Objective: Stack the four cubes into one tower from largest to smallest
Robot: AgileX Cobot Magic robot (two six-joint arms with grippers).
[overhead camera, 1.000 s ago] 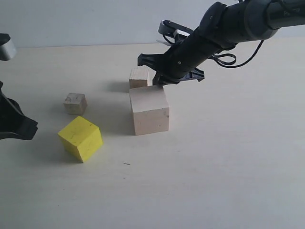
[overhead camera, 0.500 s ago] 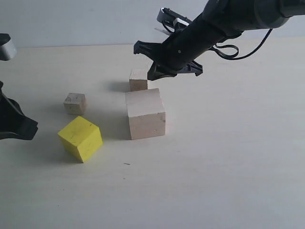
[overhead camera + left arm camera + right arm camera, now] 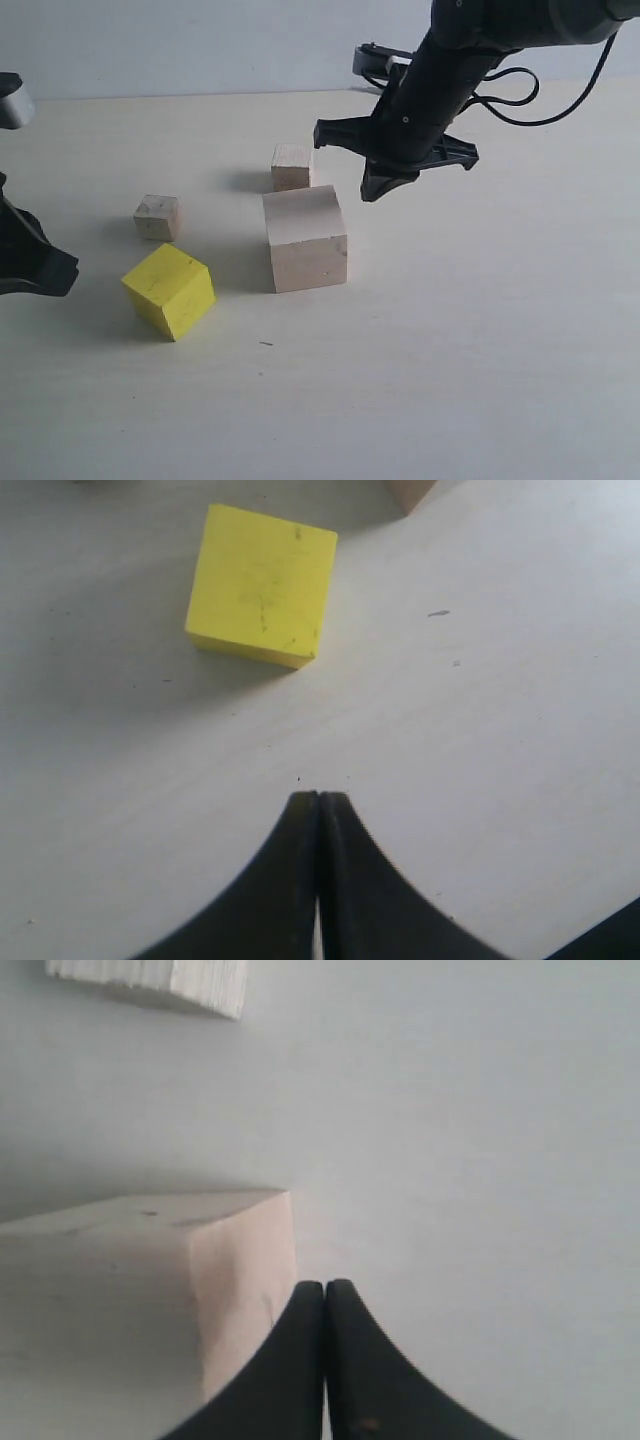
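So, exterior view first: nothing is stacked yet, and all four cubes sit apart on the table (image 3: pixel 480 380). The large wooden cube (image 3: pixel 305 240) is about mid-table, with the rear small cube (image 3: pixel 292 166) just behind it. The left small cube (image 3: pixel 158 217) is off to one side and the yellow cube (image 3: pixel 168 290) is nearer the front. Your right gripper (image 3: pixel 372 193) hangs just beside the large wooden cube's far corner. Your left gripper (image 3: pixel 60 270) sits at the frame edge near the yellow cube. The two small ones look nearly the same size, so swapping their order seems like an easy slip.

Left wrist view: the left gripper (image 3: pixel 318 800) has its jaws pressed together, holding nothing, with the yellow cube (image 3: pixel 262 585) ahead of it. Go down like that and you'd probably just shove the cube. It also sits a bit skewed, so a pinch could catch corners and twist it.

Right wrist view: the right gripper (image 3: pixel 325 1286) is clamped closed and empty too, right next to the large wooden cube (image 3: pixel 150 1290). A sideways swing could nudge your base block toward the rear small cube (image 3: pixel 160 980).
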